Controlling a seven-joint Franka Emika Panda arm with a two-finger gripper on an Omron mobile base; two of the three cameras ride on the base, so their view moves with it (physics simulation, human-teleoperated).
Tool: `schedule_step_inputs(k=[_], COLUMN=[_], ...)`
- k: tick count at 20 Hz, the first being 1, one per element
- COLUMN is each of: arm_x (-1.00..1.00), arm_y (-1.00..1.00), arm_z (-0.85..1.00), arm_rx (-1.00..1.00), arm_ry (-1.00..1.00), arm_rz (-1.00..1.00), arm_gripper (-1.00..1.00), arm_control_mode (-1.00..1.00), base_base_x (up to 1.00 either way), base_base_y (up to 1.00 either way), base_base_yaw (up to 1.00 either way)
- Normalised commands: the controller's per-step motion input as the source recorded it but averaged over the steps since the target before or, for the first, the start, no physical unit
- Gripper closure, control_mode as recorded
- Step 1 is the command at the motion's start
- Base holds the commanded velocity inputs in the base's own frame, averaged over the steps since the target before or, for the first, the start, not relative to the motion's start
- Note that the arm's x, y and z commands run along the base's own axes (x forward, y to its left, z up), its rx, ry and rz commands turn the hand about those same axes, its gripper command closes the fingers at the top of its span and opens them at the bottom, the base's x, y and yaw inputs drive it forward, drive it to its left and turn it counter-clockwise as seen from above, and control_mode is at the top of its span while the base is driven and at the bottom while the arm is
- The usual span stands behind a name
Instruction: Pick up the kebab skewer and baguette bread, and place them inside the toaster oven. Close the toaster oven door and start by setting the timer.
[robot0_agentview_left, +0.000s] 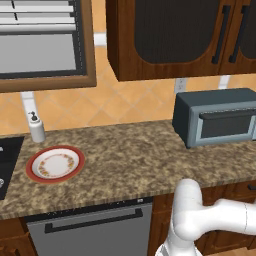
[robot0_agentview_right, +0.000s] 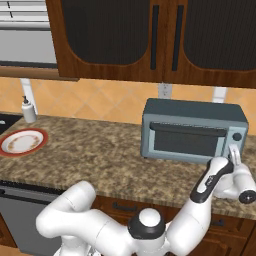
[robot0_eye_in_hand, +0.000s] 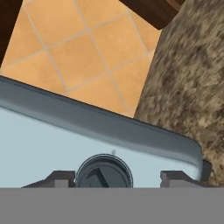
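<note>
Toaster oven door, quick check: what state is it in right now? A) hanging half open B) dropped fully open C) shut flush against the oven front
C: the toaster oven door sits flush in the oven front, its bar handle up along the top.

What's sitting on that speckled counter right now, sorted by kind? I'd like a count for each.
Boxy dark blue-grey toaster oven, door shut: 1
Red-rimmed white plate: 1
White soap dispenser with a dark pump top: 1
Total: 3
</note>
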Motion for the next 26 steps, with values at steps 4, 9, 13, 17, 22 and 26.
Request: schedule_step_inputs(k=[4, 9, 13, 17, 22, 26], arm_x=[0.15, 0.11, 0.06, 0.14, 0.20, 0.26], arm_y=[0.32, 0.26, 0.18, 0.22, 0.24, 0.19], arm_z=[0.21, 0.19, 0.12, 0.11, 0.26, 0.34], arm_rx=[0.00, 0.00, 0.00, 0.00, 0.13, 0.20], arm_ry=[0.00, 0.00, 0.00, 0.00, 0.00, 0.00], arm_rz=[-0.02, -0.01, 0.00, 0.00, 0.00, 0.00], arm_gripper=[1.00, 1.00, 1.00, 1.00, 1.00, 1.00], arm_control_mode=[-1.00, -1.00, -1.00, -1.00, -1.00, -1.00], base_base_x=[0.00, 0.00, 0.00, 0.00, 0.00, 0.00], base_base_y=[0.00, 0.00, 0.00, 0.00, 0.00, 0.00], base_base_yaw=[0.00, 0.00, 0.00, 0.00, 0.00, 0.00])
